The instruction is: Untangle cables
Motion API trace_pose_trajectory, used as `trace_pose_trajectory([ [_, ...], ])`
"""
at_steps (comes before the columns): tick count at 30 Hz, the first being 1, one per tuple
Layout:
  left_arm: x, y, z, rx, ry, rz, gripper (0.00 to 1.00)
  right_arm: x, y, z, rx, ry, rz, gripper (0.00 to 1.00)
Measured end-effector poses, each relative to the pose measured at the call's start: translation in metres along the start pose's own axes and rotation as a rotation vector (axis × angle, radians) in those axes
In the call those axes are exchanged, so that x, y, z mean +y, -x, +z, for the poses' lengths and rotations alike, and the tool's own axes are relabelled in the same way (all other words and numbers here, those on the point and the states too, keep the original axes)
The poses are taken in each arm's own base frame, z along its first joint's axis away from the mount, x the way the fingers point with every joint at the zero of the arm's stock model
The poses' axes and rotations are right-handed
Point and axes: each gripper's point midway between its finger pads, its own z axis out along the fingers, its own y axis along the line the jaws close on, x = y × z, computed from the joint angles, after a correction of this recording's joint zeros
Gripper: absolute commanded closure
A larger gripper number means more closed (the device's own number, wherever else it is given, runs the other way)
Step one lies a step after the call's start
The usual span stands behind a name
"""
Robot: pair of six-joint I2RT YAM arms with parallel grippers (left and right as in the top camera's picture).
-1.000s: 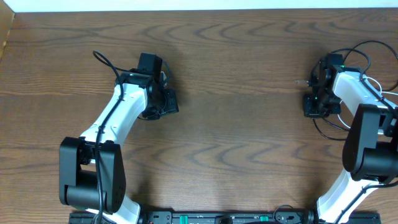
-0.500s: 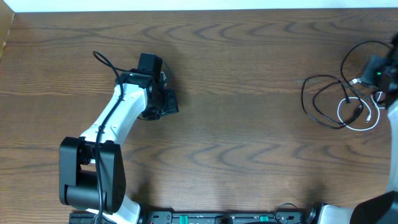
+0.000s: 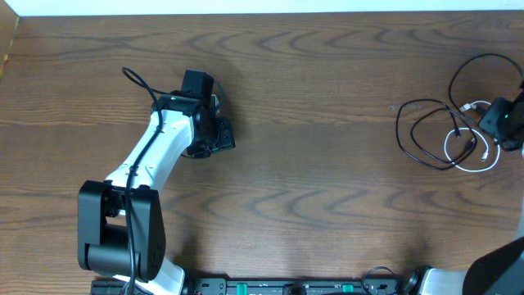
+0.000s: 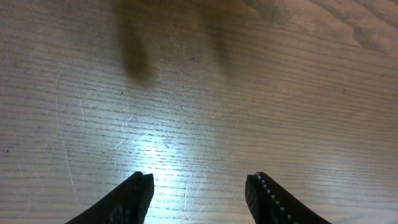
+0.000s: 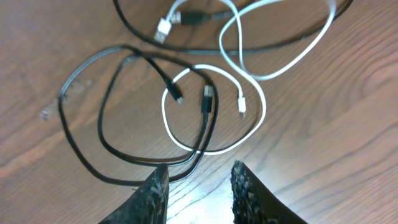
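The right gripper [image 5: 198,177] hangs with its jaws parted and nothing between them. Just ahead of its fingertips, thin black charging cords [image 5: 99,127] loop across a thin white cord [image 5: 205,151] on the brown wooden table [image 5: 336,162]. The left gripper [image 4: 199,183], well apart from them, is half open and holds nothing.

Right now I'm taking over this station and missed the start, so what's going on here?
Two robot arms are set to untangle cables. The cables lie in a loose tangle near the right edge of the table, with black loops crossing a white cable. The right gripper hovers above them, jaws apart, holding nothing. The left gripper is far off to the left over bare wood, also open and empty. Nothing has been separated yet.
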Motion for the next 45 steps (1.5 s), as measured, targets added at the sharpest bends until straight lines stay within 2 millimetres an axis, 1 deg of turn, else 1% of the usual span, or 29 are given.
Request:
trace_pose_trajectory([
  [1, 0.0, 0.0, 0.0, 0.001, 0.0, 0.0, 0.47, 0.0, -0.004, 0.004, 0.011, 0.001, 0.002, 0.69],
  [3, 0.0, 0.0, 0.0, 0.001, 0.0, 0.0, 0.47, -0.001, -0.021, 0.022, 0.064, -0.008, 0.018, 0.66],
  [5, 0.0, 0.0, 0.0, 0.001, 0.0, 0.0, 0.47, -0.003, -0.043, 0.052, 0.135, -0.024, 0.048, 0.64],
  [7, 0.0, 0.0, 0.0, 0.002, 0.001, 0.0, 0.47, -0.003, -0.05, 0.064, 0.155, -0.028, 0.06, 0.63],
  [10, 0.0, -0.001, 0.0, 0.003, 0.001, -0.001, 0.47, -0.003, -0.063, 0.092, 0.19, -0.038, 0.078, 0.61],
  [11, 0.0, -0.001, 0.0, 0.003, 0.001, -0.001, 0.47, -0.003, -0.064, 0.094, 0.195, -0.039, 0.078, 0.6],
  [13, 0.0, -0.001, 0.0, 0.004, 0.002, -0.001, 0.47, -0.003, -0.067, 0.107, 0.207, -0.043, 0.084, 0.6],
  [18, 0.0, -0.001, 0.0, 0.004, 0.002, -0.001, 0.47, -0.002, -0.069, 0.128, 0.217, -0.049, 0.102, 0.6],
  [23, 0.001, -0.002, 0.0, 0.007, 0.003, -0.001, 0.47, -0.005, -0.073, 0.139, 0.227, -0.077, 0.123, 0.62],
  [25, 0.001, -0.002, 0.0, 0.007, 0.003, -0.001, 0.47, -0.006, -0.07, 0.139, 0.215, -0.083, 0.13, 0.62],
  [28, 0.001, -0.002, 0.0, 0.007, 0.003, -0.002, 0.47, -0.006, -0.068, 0.14, 0.203, -0.084, 0.14, 0.65],
  [32, 0.001, -0.002, 0.0, 0.007, 0.003, -0.002, 0.47, -0.006, -0.068, 0.14, 0.204, -0.087, 0.151, 0.65],
  [34, 0.001, -0.002, 0.0, 0.007, 0.003, -0.002, 0.47, -0.007, -0.072, 0.141, 0.208, -0.09, 0.159, 0.65],
  [37, 0.001, -0.002, 0.0, 0.007, 0.003, -0.001, 0.47, -0.007, -0.071, 0.143, 0.19, -0.084, 0.171, 0.67],
  [38, 0.001, -0.002, 0.0, 0.007, 0.003, -0.002, 0.47, -0.007, -0.072, 0.143, 0.186, -0.083, 0.173, 0.69],
  [39, 0.001, -0.002, 0.0, 0.007, 0.003, -0.002, 0.47, -0.007, -0.072, 0.143, 0.184, -0.082, 0.177, 0.74],
  [41, 0.001, -0.002, 0.0, 0.007, 0.003, -0.002, 0.47, -0.006, -0.071, 0.143, 0.18, -0.079, 0.178, 0.92],
  [42, 0.001, -0.002, 0.0, 0.007, 0.003, -0.002, 0.47, -0.007, -0.071, 0.143, 0.179, -0.082, 0.186, 0.98],
  [45, 0.001, -0.002, 0.0, 0.007, 0.003, -0.002, 0.47, -0.006, -0.071, 0.143, 0.177, -0.081, 0.188, 0.99],
])
